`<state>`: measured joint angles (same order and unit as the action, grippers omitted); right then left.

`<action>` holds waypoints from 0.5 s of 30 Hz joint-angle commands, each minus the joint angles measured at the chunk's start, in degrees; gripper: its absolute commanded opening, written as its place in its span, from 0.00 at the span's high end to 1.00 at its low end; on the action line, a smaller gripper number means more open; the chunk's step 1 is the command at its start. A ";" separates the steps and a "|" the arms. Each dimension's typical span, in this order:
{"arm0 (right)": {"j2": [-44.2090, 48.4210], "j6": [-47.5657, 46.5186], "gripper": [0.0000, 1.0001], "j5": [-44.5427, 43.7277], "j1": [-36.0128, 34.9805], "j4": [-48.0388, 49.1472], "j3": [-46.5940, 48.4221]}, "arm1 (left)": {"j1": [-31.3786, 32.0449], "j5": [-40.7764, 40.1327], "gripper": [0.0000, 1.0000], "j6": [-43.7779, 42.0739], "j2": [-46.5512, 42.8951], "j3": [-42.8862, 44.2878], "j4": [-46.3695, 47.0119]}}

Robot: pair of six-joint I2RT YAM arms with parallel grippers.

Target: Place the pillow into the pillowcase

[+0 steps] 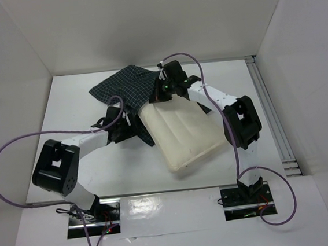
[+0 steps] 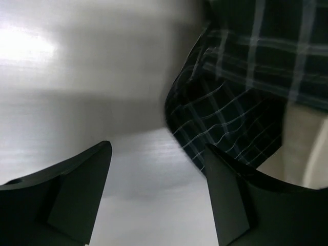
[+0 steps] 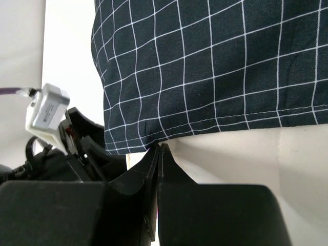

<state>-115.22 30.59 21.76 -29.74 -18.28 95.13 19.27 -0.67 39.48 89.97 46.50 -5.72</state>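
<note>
The left gripper [image 2: 159, 189] is held open above the white table [image 1: 69, 103], just beside the checked pillowcase [image 1: 127, 87]. The cream pillow [image 1: 183, 134] is laid with its far end at the pillowcase hem, which is pinched by the closed right gripper [image 3: 159, 149].

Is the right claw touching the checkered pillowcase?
Touching. The right wrist view shows the right claw shut, its tips pinched right on the pillowcase hem, with no gap showing.
</note>
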 commanded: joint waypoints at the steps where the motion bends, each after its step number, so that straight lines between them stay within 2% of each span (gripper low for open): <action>1: 3.86 0.35 1.00 3.03 0.21 4.75 1.20 | 0.07 -1.79 0.15 1.38 3.27 1.58 7.90; 4: 3.86 0.35 1.00 3.03 0.21 4.75 1.20 | 0.07 -2.41 0.15 0.86 6.44 3.50 9.14; 7: 3.86 0.35 1.00 4.25 0.73 4.22 1.72 | 0.07 -2.41 0.19 0.86 7.84 5.00 12.04; 8: 3.86 0.35 1.00 4.26 0.73 4.22 1.72 | 0.07 -1.80 0.22 0.86 8.72 5.87 12.74; 9: 3.86 0.35 1.00 4.26 0.73 4.22 1.72 | 0.07 -1.27 0.30 0.86 9.34 6.58 12.75; 10: 3.86 0.35 1.00 4.26 0.73 4.22 1.72 | 0.07 -0.74 0.34 0.86 9.86 7.98 12.75; 11: 3.86 0.35 1.00 4.26 0.73 4.22 1.72 | 0.07 -0.74 0.40 0.86 10.39 7.99 12.75; 12: 3.86 0.35 1.00 4.26 0.73 4.22 2.25 | 0.07 0.04 0.52 0.86 10.40 8.77 12.75; 13: 3.86 0.35 1.00 4.26 0.73 3.70 2.25 | 0.07 1.10 0.80 0.86 10.40 8.78 12.75; 14: 3.86 0.35 1.00 4.26 0.73 3.69 2.25 | 0.07 1.89 0.97 0.86 10.40 8.78 12.75; 15: 3.86 0.35 1.00 4.26 0.73 3.69 2.95 | 0.07 3.46 1.00 1.47 9.61 9.39 11.96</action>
<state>-115.22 30.57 23.22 -29.30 -18.35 95.13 19.31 -0.47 40.73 100.22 53.56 4.73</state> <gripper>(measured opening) 0.005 0.061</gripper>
